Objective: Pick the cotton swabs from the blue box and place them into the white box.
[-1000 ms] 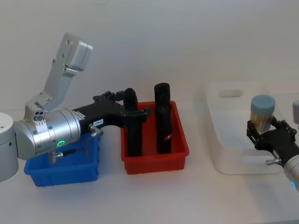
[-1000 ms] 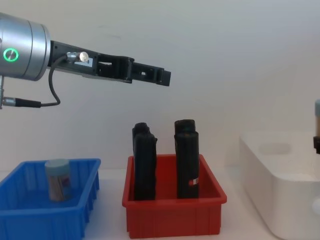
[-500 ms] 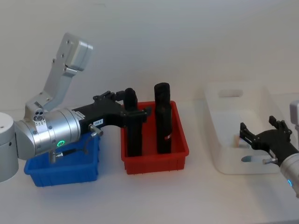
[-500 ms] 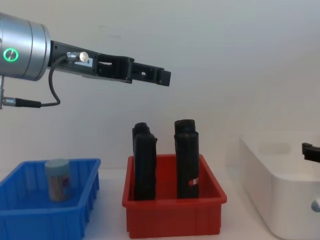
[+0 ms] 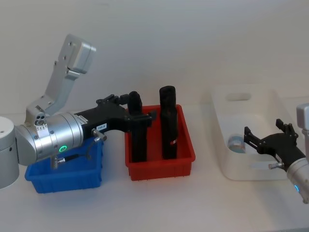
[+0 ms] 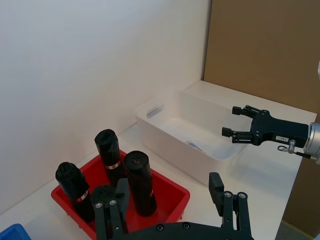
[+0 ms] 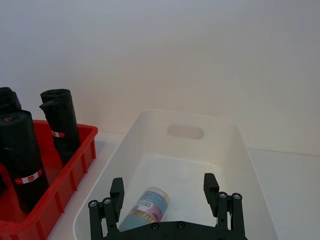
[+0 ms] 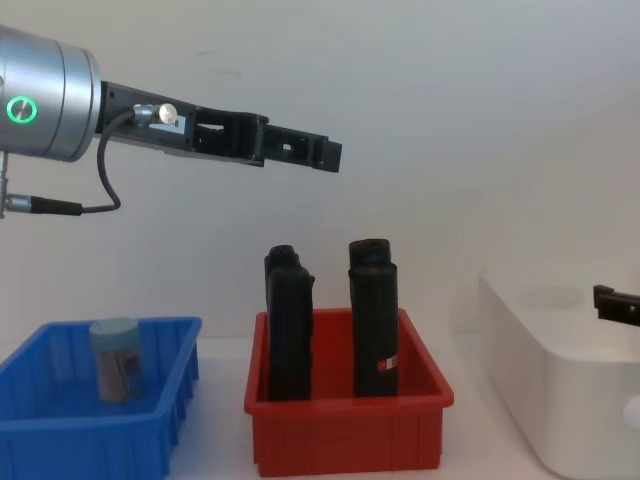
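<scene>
One cotton swab tub (image 7: 145, 207) lies on its side on the floor of the white box (image 7: 150, 125), also seen as the tub (image 5: 236, 143) in the box (image 5: 241, 171). My right gripper (image 5: 268, 140) hovers open over that box, just above the fallen tub, with nothing in it. A second tub (image 8: 116, 358) stands upright in the blue box (image 8: 60, 425) at the left. My left gripper (image 8: 330, 155) stays open and empty, high above the red bin, right of the blue box (image 5: 63, 176).
A red bin (image 5: 161, 166) with several tall black upright objects (image 5: 167, 123) stands between the blue and white boxes. A plain wall runs close behind the table. A brown board (image 6: 265, 50) stands beyond the white box.
The right gripper opened and let go of the tub it held above the white box. The tub fell in and rolled onto its side. The left arm stayed still.
</scene>
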You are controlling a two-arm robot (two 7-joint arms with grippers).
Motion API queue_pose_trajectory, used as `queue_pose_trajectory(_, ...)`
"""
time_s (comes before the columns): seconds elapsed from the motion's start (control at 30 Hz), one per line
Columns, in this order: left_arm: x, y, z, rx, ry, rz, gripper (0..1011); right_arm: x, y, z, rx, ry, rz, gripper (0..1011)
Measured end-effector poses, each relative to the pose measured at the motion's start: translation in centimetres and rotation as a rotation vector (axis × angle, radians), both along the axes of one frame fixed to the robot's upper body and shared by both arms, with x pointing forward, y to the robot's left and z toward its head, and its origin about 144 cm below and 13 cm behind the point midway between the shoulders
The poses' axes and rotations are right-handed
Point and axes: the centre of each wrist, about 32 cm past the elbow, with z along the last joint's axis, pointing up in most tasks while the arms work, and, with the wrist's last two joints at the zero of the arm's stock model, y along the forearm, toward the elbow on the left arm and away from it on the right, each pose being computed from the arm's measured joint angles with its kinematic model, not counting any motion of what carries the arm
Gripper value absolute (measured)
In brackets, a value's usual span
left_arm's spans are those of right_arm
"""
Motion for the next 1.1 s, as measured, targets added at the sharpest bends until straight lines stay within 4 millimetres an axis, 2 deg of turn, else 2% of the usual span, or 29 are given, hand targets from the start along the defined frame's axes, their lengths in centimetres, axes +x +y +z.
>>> queue_pose_trajectory(1.1, -0.05, -0.11, -0.24, 0.001, -0.009, 0.006, 1004, -0.3, 0.13, 0.08, 0.0, -0.016, 0.011, 1002)
